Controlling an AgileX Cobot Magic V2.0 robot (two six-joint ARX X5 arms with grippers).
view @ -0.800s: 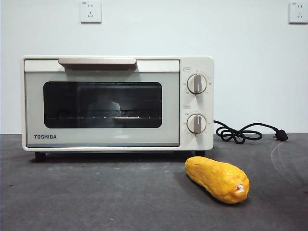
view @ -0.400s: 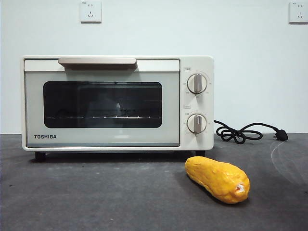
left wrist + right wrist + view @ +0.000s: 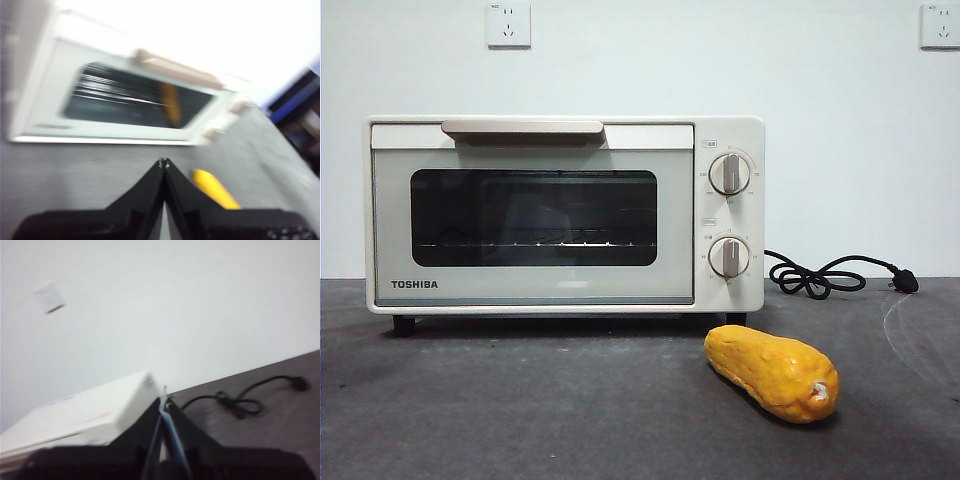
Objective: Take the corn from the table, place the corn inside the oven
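The yellow-orange corn (image 3: pixel 772 372) lies on the dark grey table (image 3: pixel 520 410), in front of the oven's right corner, its pale stub end toward the camera. The cream Toshiba oven (image 3: pixel 565 213) stands behind it with its door closed. Neither arm shows in the front view. In the blurred left wrist view, my left gripper (image 3: pixel 163 163) is shut and empty, above the table facing the oven (image 3: pixel 125 100), with the corn (image 3: pixel 212 187) just beside it. My right gripper (image 3: pixel 164 399) is shut and empty, raised near the oven's top (image 3: pixel 80 417).
A black power cord (image 3: pixel 830 275) with its plug lies on the table right of the oven. Two wall sockets (image 3: pixel 508 24) sit high on the white wall behind. The oven's beige handle (image 3: pixel 522 127) runs along the top of the door.
The corn and the oven stand as before. A bright reflection in the oven's glass window has faded away.
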